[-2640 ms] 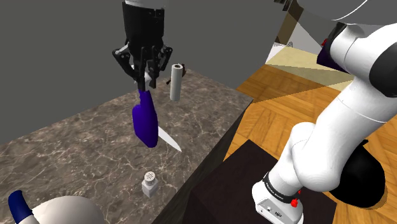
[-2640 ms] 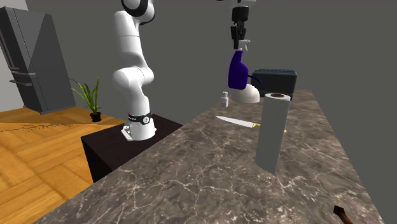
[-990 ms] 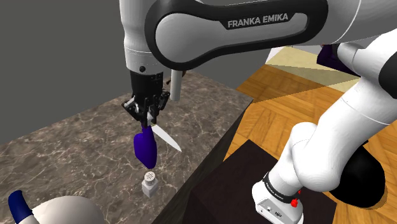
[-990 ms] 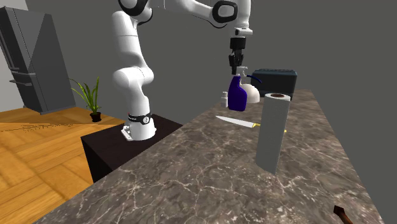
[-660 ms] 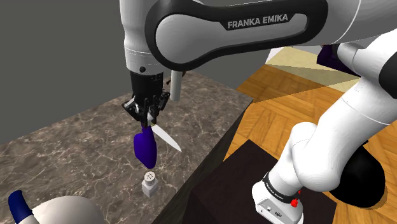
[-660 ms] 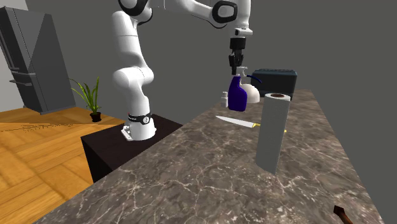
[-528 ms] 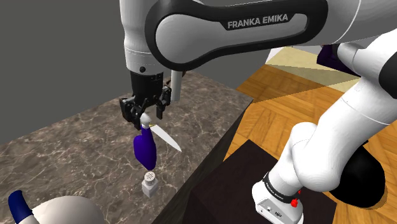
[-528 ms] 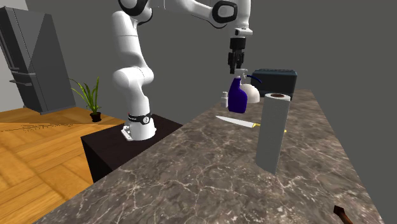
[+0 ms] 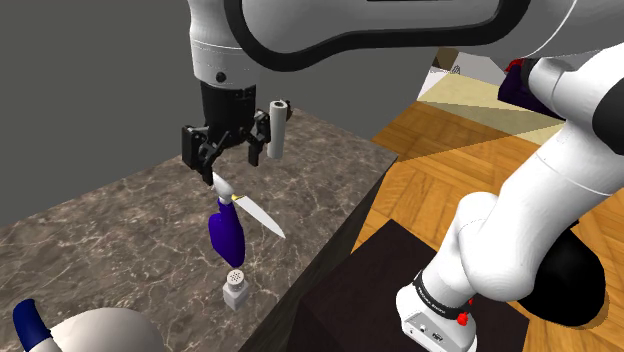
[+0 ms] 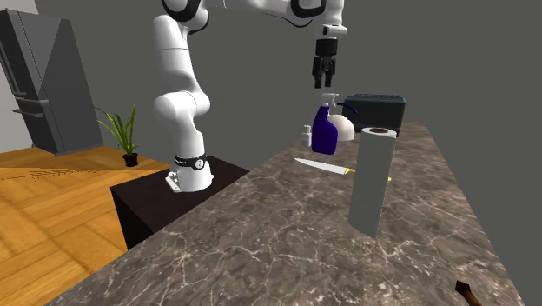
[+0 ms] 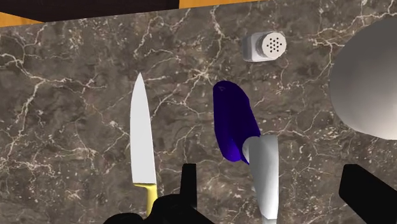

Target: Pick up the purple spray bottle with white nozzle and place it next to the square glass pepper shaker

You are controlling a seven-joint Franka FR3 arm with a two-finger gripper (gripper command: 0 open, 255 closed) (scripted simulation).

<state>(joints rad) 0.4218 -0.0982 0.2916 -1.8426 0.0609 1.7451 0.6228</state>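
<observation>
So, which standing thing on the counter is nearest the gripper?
The purple spray bottle with the white nozzle, directly below the gripper; the pepper shaker stands beside it, the paper roll farther away.

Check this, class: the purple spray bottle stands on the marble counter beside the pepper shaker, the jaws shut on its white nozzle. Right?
Wrong on the jaws: the shoulder view shows them open, above the white nozzle and clear of it. The purple spray bottle does stand on the marble counter beside the pepper shaker.
</observation>
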